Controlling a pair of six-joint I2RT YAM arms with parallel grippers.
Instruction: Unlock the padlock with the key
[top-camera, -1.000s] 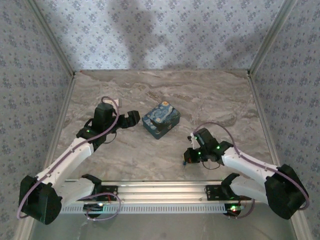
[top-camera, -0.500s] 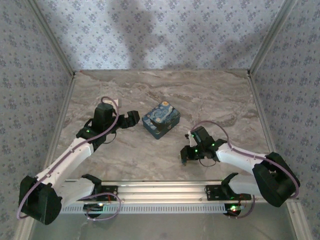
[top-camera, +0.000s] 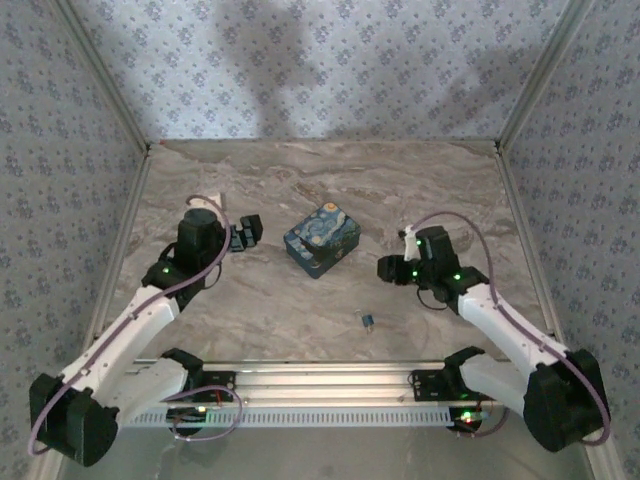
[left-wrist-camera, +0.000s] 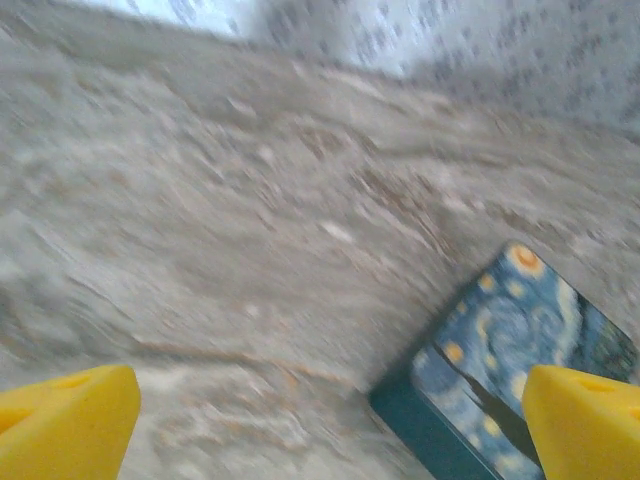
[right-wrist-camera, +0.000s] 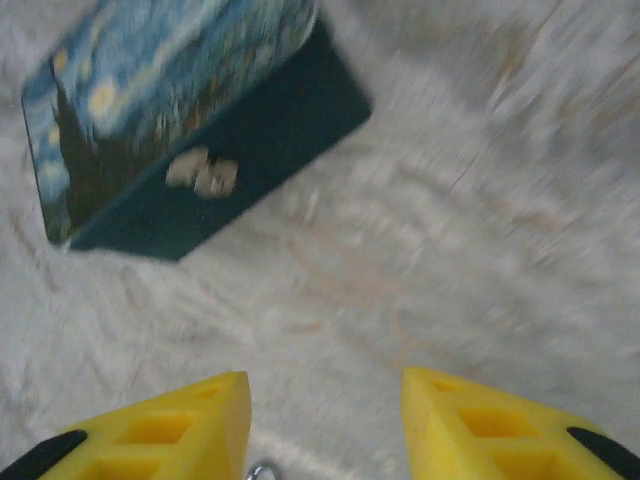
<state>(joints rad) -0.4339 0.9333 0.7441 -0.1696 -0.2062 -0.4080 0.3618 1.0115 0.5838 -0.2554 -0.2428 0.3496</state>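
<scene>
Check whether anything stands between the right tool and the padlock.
Nothing visible does. The padlock lies alone on the table, nearer the arm bases than the right tool, with bare marble between them. The painted box sits off to the side, farther back.

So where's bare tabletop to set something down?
Free: the marble table strip between the blue-and-yellow painted box and back wall; near-left, beside the tiny blue-grey metal padlock. Crowded: mid-table, where left hand and right hand flank the box.
</scene>
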